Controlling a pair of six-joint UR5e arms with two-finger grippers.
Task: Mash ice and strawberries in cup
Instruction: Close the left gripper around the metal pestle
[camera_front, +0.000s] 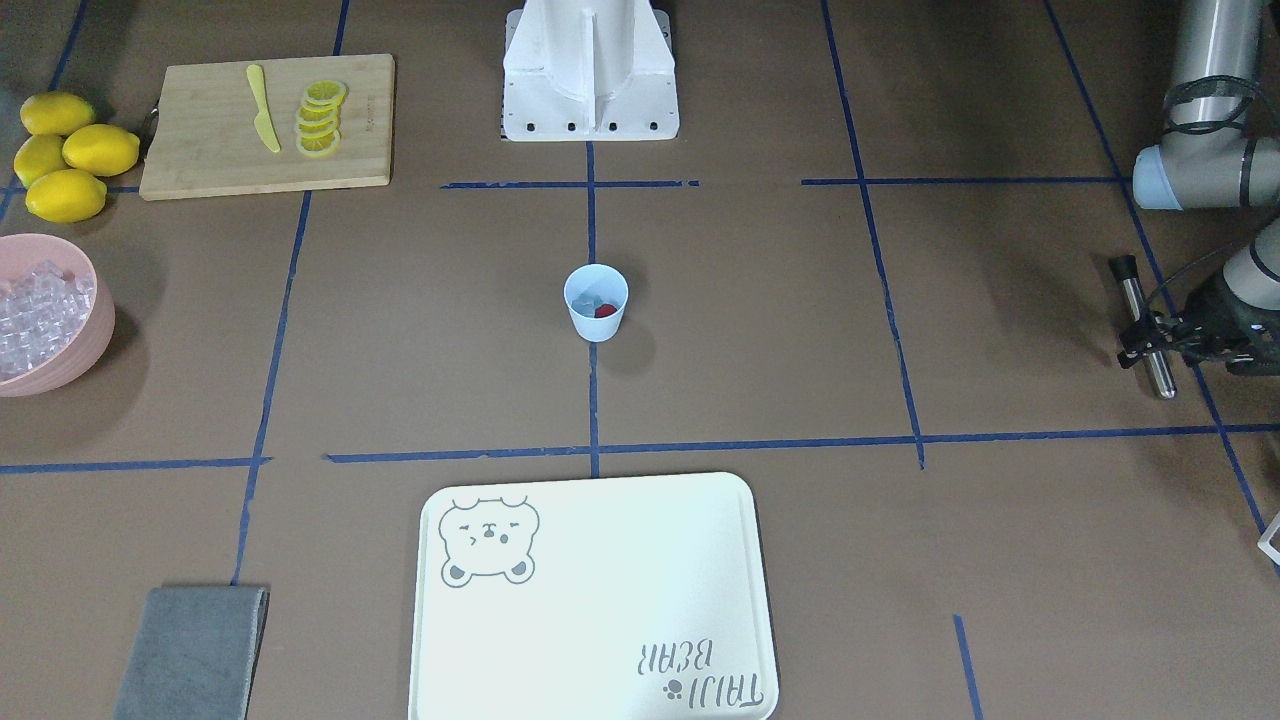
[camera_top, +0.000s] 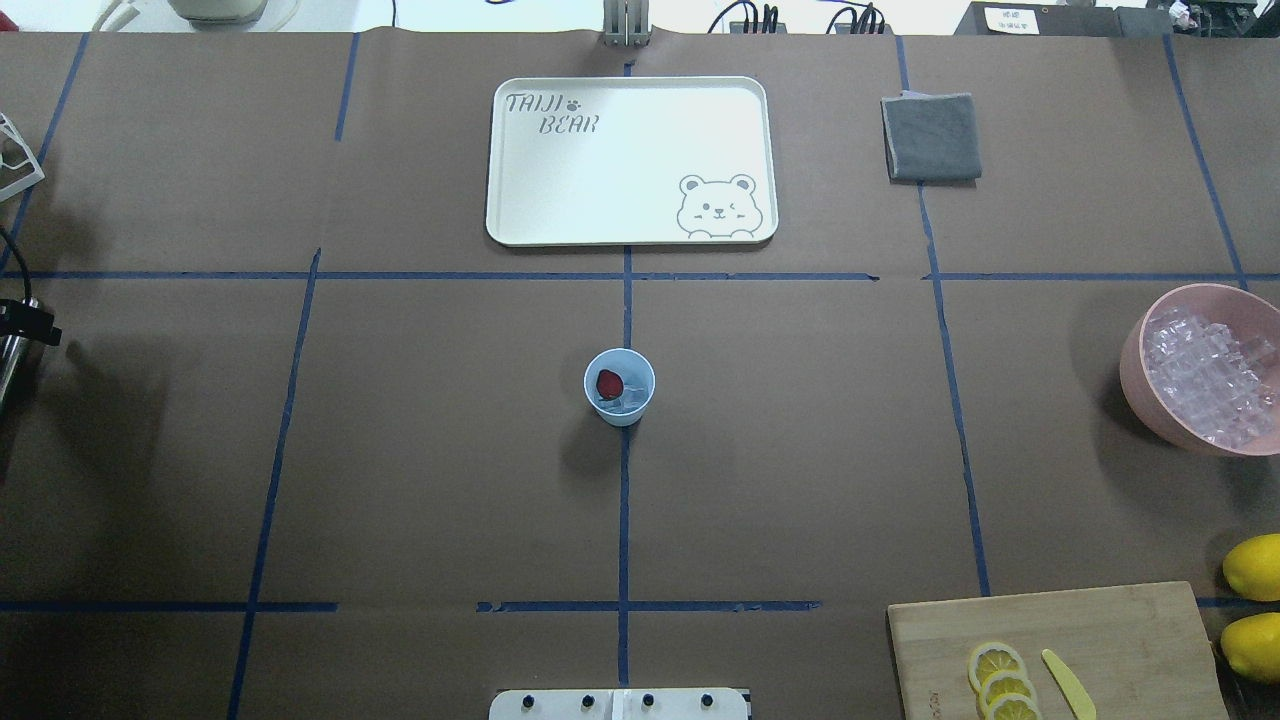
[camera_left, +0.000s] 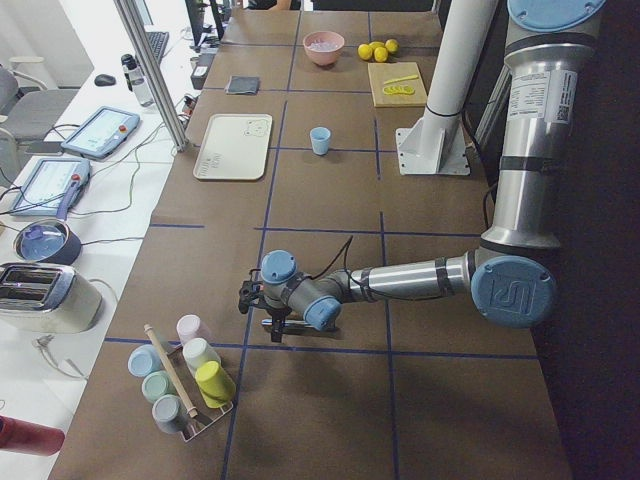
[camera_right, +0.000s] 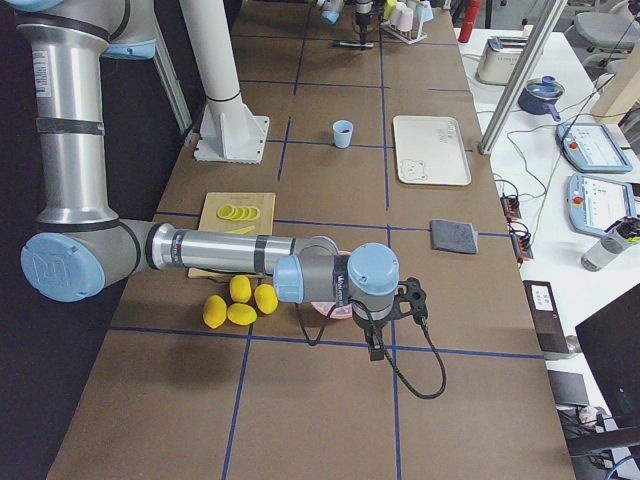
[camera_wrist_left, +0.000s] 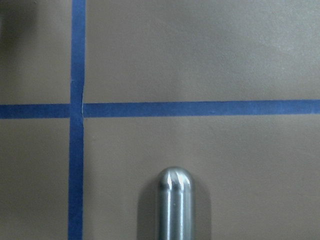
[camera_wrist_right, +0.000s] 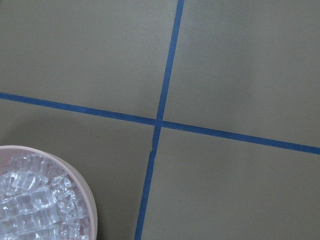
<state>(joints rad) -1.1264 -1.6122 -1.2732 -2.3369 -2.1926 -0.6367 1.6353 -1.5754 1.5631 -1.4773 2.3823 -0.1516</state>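
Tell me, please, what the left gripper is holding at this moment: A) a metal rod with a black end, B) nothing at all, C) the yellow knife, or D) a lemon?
B: in the front-facing view the left gripper is still open around a metal rod with a black end, and the left wrist view shows the rod's rounded steel tip.

Open desk (camera_top: 420, 450) surrounds the cup (camera_top: 619, 386) on every side; tray (camera_top: 620, 170), pink bowl (camera_top: 1133, 370) and cutting board (camera_top: 1120, 640) lie well apart.
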